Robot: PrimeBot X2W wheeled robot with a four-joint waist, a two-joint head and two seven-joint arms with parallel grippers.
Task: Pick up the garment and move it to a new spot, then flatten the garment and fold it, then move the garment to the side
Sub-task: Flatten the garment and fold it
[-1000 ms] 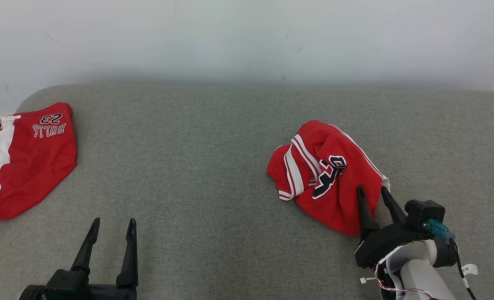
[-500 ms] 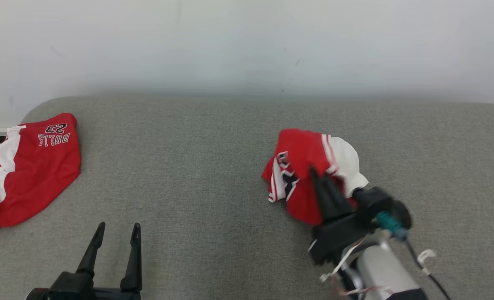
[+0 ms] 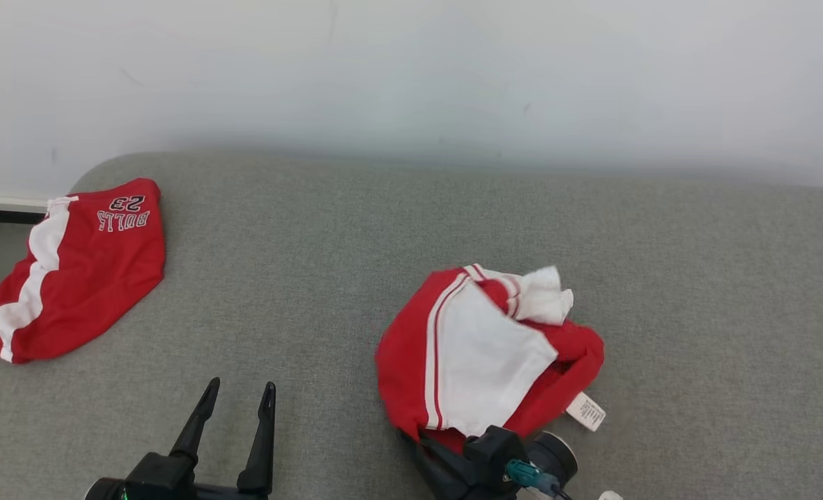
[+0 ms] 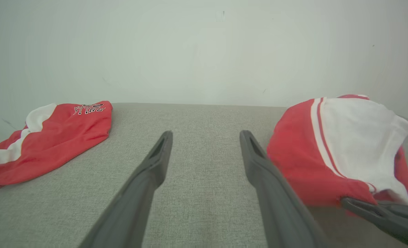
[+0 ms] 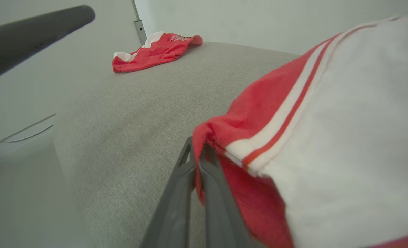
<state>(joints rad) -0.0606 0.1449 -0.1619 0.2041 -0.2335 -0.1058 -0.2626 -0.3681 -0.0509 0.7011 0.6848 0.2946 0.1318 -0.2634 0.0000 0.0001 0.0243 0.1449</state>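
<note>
Right wrist view: right gripper [image 5: 197, 153] pinches the garment [image 5: 345, 120] by its red hem, bunched on the bench [image 3: 355, 229] well right of the red shorts [image 3: 85, 271]; left gripper [image 3: 241, 385] spread. Relocation looks underway; flattening, folding remain

Grey fabric surface [image 3: 355, 236], plain white wall [image 3: 411, 69]

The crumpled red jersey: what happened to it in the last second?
The right end effector shut on the edge of the jersey and pulled it nearer the robot and leftward; it turned over, white panel now up. The left end effector stayed open, and the other red garment stayed put.
</note>
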